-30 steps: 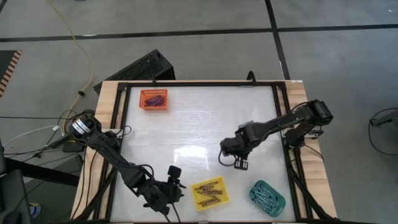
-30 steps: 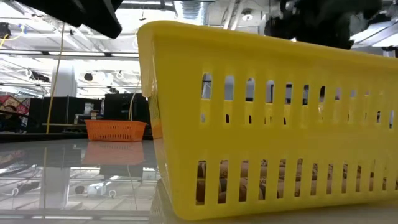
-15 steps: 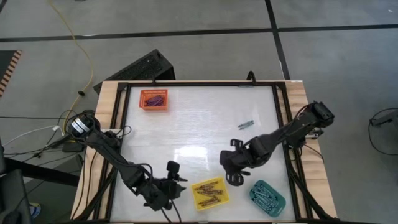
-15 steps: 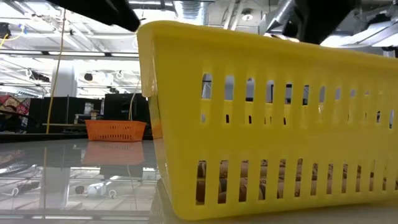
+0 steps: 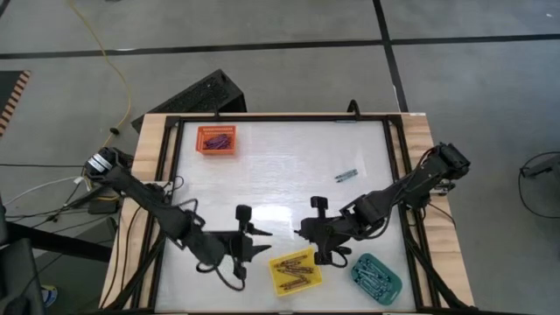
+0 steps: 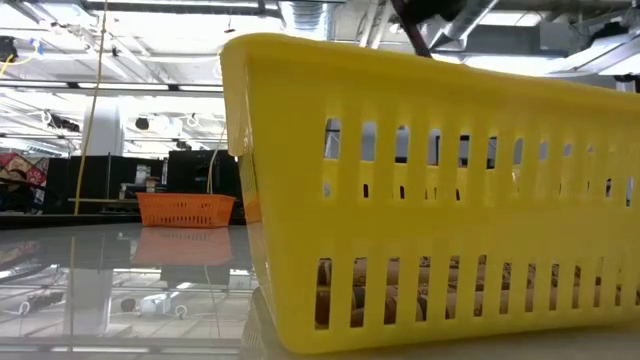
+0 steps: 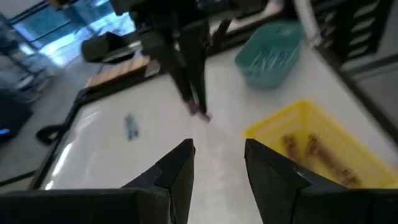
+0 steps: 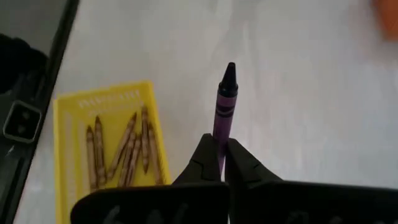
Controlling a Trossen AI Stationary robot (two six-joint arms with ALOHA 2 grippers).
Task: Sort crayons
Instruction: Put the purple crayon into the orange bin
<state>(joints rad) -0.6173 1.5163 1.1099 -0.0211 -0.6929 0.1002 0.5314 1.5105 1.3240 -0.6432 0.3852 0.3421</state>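
Note:
My right gripper (image 5: 301, 233) hovers over the table's near middle, pointing toward the table's left, shut on a purple crayon (image 8: 225, 102). Opposite it, my left gripper (image 5: 262, 234) points right, open and holding nothing (image 7: 217, 168). Below them the yellow tray (image 5: 294, 271) holds several brownish crayons (image 8: 121, 155). The teal tray (image 5: 376, 276) with teal-blue crayons stands at the near right. The orange tray (image 5: 217, 139) with dark crayons is at the far left. Two teal-blue crayons (image 5: 346, 175) lie flat on the table at the centre right. My right gripper pinches the purple crayon between its two fingers near its blunt end (image 8: 220, 144). The fingers slant down from the table's right and lie along the crayon. The pointed tip (image 8: 229, 68) sticks out ahead of the fingertips. The crayon is lifted clear of the table.
A black frame (image 5: 280, 118) rims the white tabletop, with wooden edges outside it. The far and middle stretch of the table (image 5: 280, 166) is bare. In the low view the yellow tray (image 6: 430, 200) fills the foreground and the orange tray (image 6: 185, 208) stands far back.
My right gripper has swung from the table's centre right toward the near edge and then left, tipping up from pointing down to pointing left; the two teal-blue crayons now show where it was. My left gripper has risen and moved away from the near edge.

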